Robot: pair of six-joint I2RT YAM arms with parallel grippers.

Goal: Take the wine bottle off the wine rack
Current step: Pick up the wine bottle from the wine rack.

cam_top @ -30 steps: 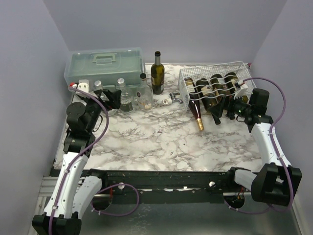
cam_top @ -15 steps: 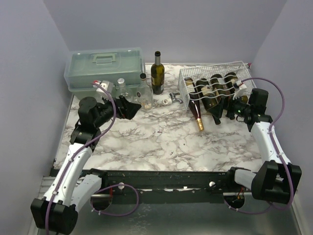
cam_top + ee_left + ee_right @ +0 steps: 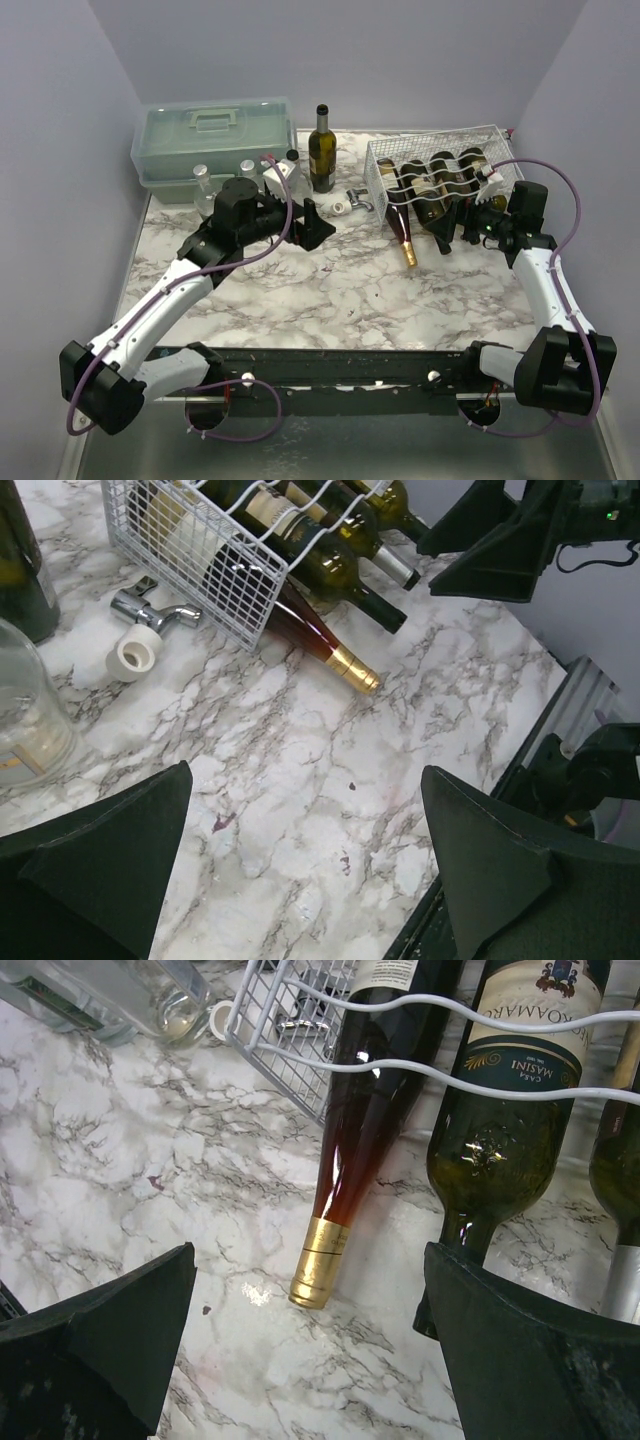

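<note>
Black fingers on your right gripper are standing spread as wide as they go and are gripping nothing. The gripper is hanging just in front of the near face of the white wire wine rack. In its wrist view, the gold-foiled neck of an amber wine bottle is showing between the two fingers. That bottle is lying at a slant, its body inside the rack's lower mesh and its neck poking out onto the marble tabletop. Just beside it, a dark green bottle with a Masini label is resting in the wavy wire cradle, neck toward you. More dark bottles are lying side by side along the rack. Your left gripper is also gaping fully open and empty, reaching over the middle of the table and looking toward the rack, well apart from it. Between it and the rack, a chrome tap and a small white cap are lying on the marble. Behind the left arm, a dark wine bottle is standing upright near some clear glass bottles. A pale green toolbox is sitting at the back left corner.
</note>
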